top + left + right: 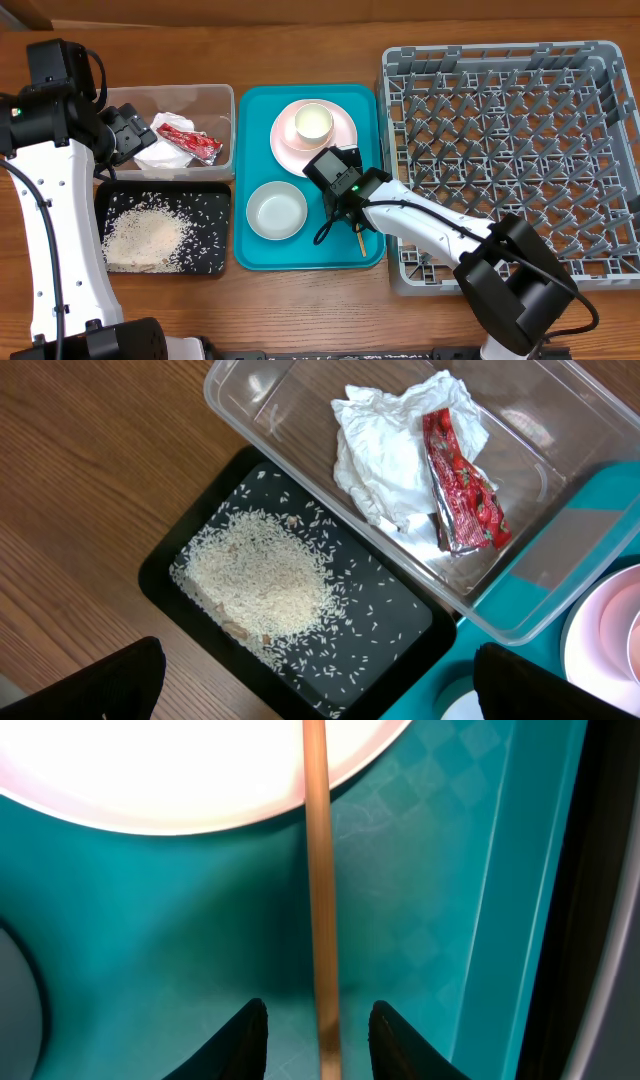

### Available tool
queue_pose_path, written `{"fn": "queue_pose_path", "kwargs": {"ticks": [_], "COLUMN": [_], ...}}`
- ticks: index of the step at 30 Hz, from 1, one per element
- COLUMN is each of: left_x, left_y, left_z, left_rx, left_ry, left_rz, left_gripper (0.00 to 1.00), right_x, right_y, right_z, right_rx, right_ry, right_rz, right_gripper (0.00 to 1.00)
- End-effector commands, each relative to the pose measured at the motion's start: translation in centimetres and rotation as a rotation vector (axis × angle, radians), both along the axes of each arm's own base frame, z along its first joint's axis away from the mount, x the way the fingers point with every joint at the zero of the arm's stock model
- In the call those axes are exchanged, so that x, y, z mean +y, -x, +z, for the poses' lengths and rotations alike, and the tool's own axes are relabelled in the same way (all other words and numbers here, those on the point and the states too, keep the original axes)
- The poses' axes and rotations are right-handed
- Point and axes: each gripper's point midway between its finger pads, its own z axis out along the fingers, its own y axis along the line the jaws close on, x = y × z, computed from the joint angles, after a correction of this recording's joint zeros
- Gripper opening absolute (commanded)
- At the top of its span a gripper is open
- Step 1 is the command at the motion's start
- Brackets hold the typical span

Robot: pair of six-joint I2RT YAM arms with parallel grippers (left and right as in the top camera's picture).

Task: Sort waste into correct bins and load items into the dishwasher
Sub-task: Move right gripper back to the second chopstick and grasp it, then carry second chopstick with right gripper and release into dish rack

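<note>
Currently, the right pincer (pixel 318 1045) is held low over the teal tray (pixel 150 920), its jaws parted narrowly around 1 wooden chopstick (pixel 319 900), with a slim gap seen on each side; nothing is gripped. The chopstick is laid on the tray and is crossed over the edge of the pink plate (pixel 285 142), on which a white cup (pixel 312 122) is set. 1 pale bowl (pixel 276 211) is seated nearby. The left pincer (pixel 320 695) is spread wide and empty at the left side of the clear tub (pixel 540 470); the tissue (pixel 380 450) and red wrapper (pixel 460 485) are seen in the tub, the rice (pixel 265 580) in the black tray (pixel 395 615). The grey rack (pixel 520 150) is placed at right on the wooden surface (pixel 300 50).
</note>
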Motion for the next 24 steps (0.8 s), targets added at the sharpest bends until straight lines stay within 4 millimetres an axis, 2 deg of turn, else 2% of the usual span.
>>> {"fn": "queue_pose_path", "kwargs": {"ticks": [1, 12, 15, 17, 21, 24], "left_x": [0.3, 0.3, 0.3, 0.3, 0.3, 0.3], "left_y": [-0.2, -0.2, -0.2, -0.2, -0.2, -0.2], "left_z": [0.3, 0.3, 0.3, 0.3, 0.3, 0.3], "left_rx": [-0.01, -0.01, -0.01, -0.01, -0.01, -0.01], "left_ry": [-0.008, -0.008, -0.007, -0.008, -0.007, -0.007], "left_rz": [0.008, 0.008, 0.008, 0.008, 0.008, 0.008], "left_gripper": [1.0, 1.0, 1.0, 1.0, 1.0, 1.0], "right_x": [-0.1, -0.7, -0.3, 0.1, 0.3, 0.5], "right_y": [0.1, 0.7, 0.9, 1.0, 0.8, 1.0], "right_z": [-0.2, -2.1, -2.1, -2.1, -1.9, -2.0], "right_rx": [0.003, 0.001, 0.014, 0.019, 0.015, 0.024], "right_ry": [-0.003, -0.006, -0.027, -0.046, -0.055, -0.065], "right_rz": [-0.008, -0.008, 0.0, 0.005, 0.007, 0.011], "right_gripper": [0.35, 0.35, 0.34, 0.23, 0.08, 0.05]}}
